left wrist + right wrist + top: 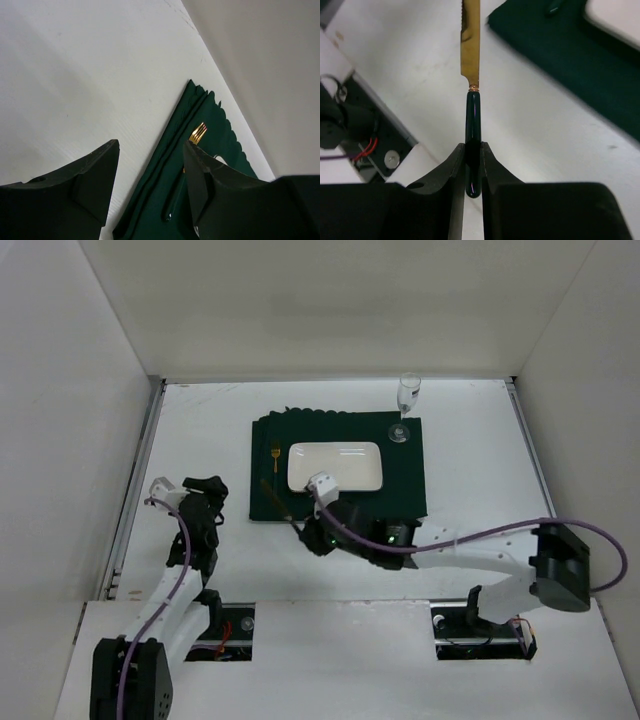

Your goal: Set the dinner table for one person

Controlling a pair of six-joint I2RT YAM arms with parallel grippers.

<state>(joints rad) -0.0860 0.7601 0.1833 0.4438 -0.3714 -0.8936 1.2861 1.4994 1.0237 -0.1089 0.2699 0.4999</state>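
Top external view: the matte white counter (480,460) carries a scalloped dark green cloth mat (405,480). A glossy white rectangular plate (335,467) lies at its centre, with a gold fork (276,453) at the plate's 9 o'clock and a clear stemmed glass (406,395) at 1 o'clock. At 7 o'clock, the right claw (473,150) pinches the dark glossy handle of a gold serrated knife (471,45). The left claw (150,150) gapes wide.

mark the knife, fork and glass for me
knife (473,117), right wrist view, on the dark handle.
fork (198,133), left wrist view, on the gold tines.
glass (407,392), top external view, on the bowl.
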